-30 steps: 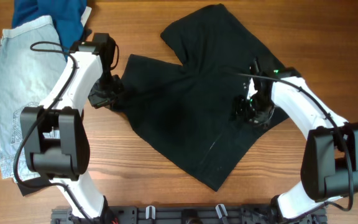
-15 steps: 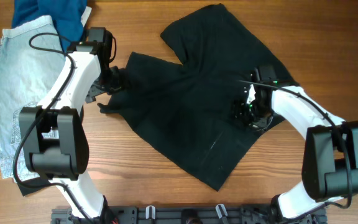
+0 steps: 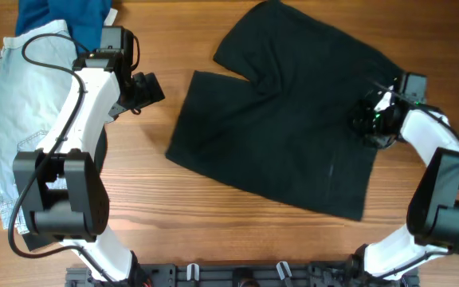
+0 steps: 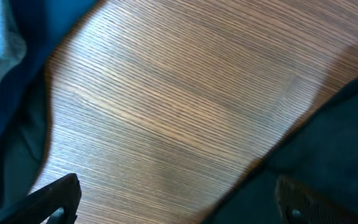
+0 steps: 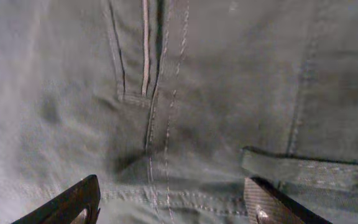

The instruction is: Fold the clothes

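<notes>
The clothes [image 3: 277, 127], black shorts, lie spread nearly flat across the middle and right of the table. My left gripper [image 3: 148, 89] hovers open over bare wood just left of their left edge. In the left wrist view the left gripper [image 4: 179, 202] has nothing between its jaws, and the clothes [image 4: 340, 143] show as black cloth at the lower right. My right gripper [image 3: 366, 126] is over the right end of the shorts. The right wrist view is filled by the clothes [image 5: 197, 93], with stitched seams and a belt loop; the right gripper [image 5: 173, 205], part open, presses on the cloth and drags it.
Pale denim shorts [image 3: 22, 119] and a deep blue garment [image 3: 62, 16] are piled at the far left, and the blue garment [image 4: 17, 81] also shows beside my left gripper. Wooden table [image 3: 174, 215] shows in front of the shorts. A black rail [image 3: 237, 275] runs along the front edge.
The left gripper let go of the shorts' left edge, opened and drew back up and left. The right gripper moved right and back, and the shorts slid right and spread flatter.
</notes>
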Controlling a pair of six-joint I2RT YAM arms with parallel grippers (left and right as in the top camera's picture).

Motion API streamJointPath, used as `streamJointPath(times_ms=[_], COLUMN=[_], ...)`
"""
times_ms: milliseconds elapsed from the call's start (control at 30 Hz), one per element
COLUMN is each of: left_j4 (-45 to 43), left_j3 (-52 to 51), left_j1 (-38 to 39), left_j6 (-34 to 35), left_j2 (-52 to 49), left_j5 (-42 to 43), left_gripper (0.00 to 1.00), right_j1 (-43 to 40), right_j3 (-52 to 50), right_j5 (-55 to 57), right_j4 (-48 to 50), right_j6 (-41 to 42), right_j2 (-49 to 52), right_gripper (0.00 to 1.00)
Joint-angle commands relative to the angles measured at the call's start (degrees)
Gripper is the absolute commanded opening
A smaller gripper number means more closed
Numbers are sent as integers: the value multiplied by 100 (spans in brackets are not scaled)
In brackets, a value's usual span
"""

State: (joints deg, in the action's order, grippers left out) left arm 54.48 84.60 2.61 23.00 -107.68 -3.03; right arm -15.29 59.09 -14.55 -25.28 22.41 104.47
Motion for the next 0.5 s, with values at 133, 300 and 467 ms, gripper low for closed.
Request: streamJointPath(times_ms=[133, 300, 467], left_j4=[20, -22, 330], left_j3=[-17, -15, -15], left_j1=[-11, 138, 509], left_j6=[-203, -426, -743], left_j2=[107, 286, 728], left_j5=[450, 608, 800], left_gripper=[100, 96, 97], right_j1=[-343, -315, -177], right_j3=[1121, 1836, 1843], right_j5=[208, 249, 256], right_j4=[-439, -1502, -2507], right_j6=[-313, -157, 166], right_j2=[501, -227, -1690], right_gripper=[83, 92, 100])
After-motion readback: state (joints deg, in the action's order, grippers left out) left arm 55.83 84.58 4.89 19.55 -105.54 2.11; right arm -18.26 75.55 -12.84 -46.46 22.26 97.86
